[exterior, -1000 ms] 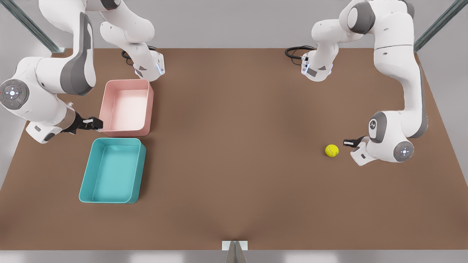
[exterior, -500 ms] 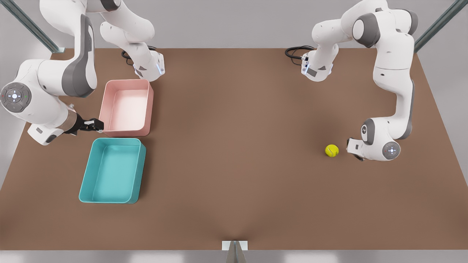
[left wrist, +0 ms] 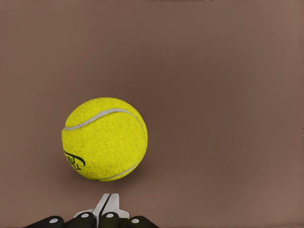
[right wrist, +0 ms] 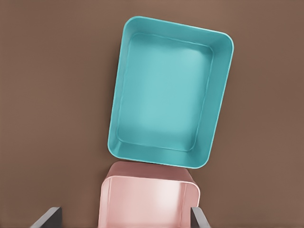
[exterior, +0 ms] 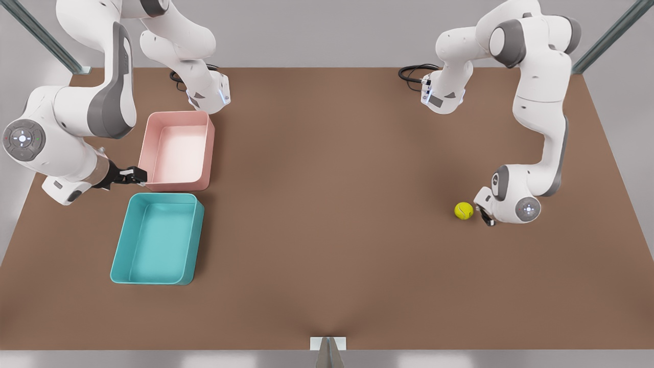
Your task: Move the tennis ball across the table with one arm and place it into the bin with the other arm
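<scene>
We are looking down on the brown bench [exterior: 327, 230], the largest thing here, lying flat and matte under both arms.

The teal bin [exterior: 156, 238] is sitting at about 8 o'clock from the bench centre in the front view, with nothing lying in it. The pink tub [exterior: 178, 149] is standing just beyond it toward 12 o'clock, their short walls near each other; in the right wrist view the two look touching or nearly so, and we cannot tell which.

The right gripper [exterior: 134, 175] is hovering at the front view's left, at 9 o'clock from the pink tub's near corner. Its two fingers are showing well apart in the right wrist view, released, grasping nothing.

The left gripper [exterior: 484, 214] is sitting low over the bench at the front view's right, just beside the ball at its 3 o'clock. In the left wrist view its pale fingertips [left wrist: 108, 205] are lying pressed together, clenched on nothing.

The tennis ball [exterior: 463, 210] is resting on the bench at about 3 o'clock from centre, well apart from the bin, pale seam and dark print showing.
</scene>
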Robot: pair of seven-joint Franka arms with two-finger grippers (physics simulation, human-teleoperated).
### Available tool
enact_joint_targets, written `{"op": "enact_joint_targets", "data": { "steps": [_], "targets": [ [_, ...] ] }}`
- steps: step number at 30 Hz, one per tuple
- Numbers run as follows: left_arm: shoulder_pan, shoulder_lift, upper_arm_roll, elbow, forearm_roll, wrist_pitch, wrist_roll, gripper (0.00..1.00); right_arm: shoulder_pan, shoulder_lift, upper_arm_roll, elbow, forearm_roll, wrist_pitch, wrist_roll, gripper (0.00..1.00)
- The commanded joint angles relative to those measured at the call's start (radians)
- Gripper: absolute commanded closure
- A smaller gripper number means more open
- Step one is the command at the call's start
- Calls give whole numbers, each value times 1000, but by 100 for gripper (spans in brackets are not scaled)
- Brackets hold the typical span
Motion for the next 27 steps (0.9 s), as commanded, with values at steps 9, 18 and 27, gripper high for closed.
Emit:
{"op": "enact_joint_targets", "data": {
  "steps": [9, 18, 27],
  "targets": [
    [-95, 19, -341, 41, -48, 83, -941, 79, 2, 0, 1, -1, 0, -1, -9, 0],
    [-161, -237, 162, 532, -196, -861, -1343, 0, 3, 8, 1, -1, 3, -1, -5, 0],
    [-161, -257, 56, 733, -146, -947, -1710, 0, 167, 373, 4, 88, 103, 368, 170, 0]
  ]
}}
